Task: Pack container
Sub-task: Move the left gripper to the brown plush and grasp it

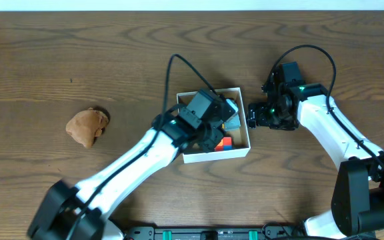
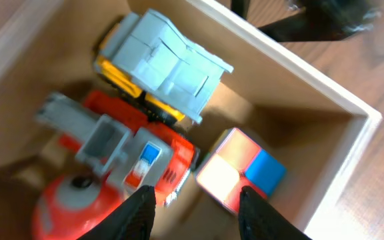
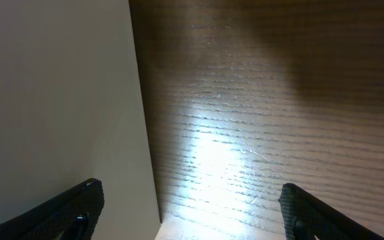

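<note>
— What lies furthest left of the container (image 1: 217, 156)?

— A brown, lumpy thing (image 1: 87, 127), well apart from it on the wooden table (image 1: 32, 60). I cannot tell what it is.

— And the container itself?

— It sits near the middle of the table, open on top, with white walls and a tan inside. The left arm (image 1: 132, 163) reaches up to it from the lower left. The left gripper (image 2: 195, 215) hangs over its inside, fingers apart with nothing held between them.

— What is in the container?

— The left wrist view shows a grey-and-yellow truck (image 2: 159, 67) by the far wall. An orange-red vehicle (image 2: 122, 157) with a grey part on top lies right against the truck on the near side. A small cube (image 2: 240, 172) of coloured squares sits just beside that vehicle, near the container's corner.

— And to the right of the container?

— The right gripper (image 1: 254, 117) is just beside the right wall, on the outside, low over the table. Its wrist view shows the white wall on one side and brightly lit bare wood below. Its fingers stand wide apart and hold nothing.
</note>
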Controlling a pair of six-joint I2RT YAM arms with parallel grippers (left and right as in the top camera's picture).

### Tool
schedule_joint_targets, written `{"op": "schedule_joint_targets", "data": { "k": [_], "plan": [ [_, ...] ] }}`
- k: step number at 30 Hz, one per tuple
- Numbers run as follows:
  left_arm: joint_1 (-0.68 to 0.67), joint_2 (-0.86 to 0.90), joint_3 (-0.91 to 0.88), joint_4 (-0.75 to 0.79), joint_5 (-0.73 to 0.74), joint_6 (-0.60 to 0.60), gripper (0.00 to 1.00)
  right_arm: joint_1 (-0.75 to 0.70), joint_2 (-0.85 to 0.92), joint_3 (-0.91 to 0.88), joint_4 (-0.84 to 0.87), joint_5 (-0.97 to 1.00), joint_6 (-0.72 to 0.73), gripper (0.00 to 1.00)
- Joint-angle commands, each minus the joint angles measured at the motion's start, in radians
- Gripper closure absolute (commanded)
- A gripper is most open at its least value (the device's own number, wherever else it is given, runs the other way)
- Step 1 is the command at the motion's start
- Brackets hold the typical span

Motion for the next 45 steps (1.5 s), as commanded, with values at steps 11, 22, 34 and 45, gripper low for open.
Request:
{"op": "schedule_joint_targets", "data": {
  "k": [11, 22, 34, 45],
  "plan": [
    [0.412, -0.303, 0.011, -0.32, -0.225, -0.206, 0.31, -0.169, 0.009, 0.062, -0.029, 0.09, -0.002, 0.05],
    [0.822, -0.227, 0.011, -0.33, -0.221, -0.216, 0.04, -0.259, 0.009, 0.088, -0.074, 0.09, -0.026, 0.01],
    [0.948, 0.047, 0.011, -0.31, -0.214, -0.044, 0.03, -0.259, 0.009, 0.087, -0.09, 0.087, -0.041, 0.01],
    [0.953, 0.122, 0.01, -0.225, -0.214, 0.116, 0.02, -0.259, 0.009, 0.087, -0.089, 0.087, -0.041, 0.01]
  ]
}}
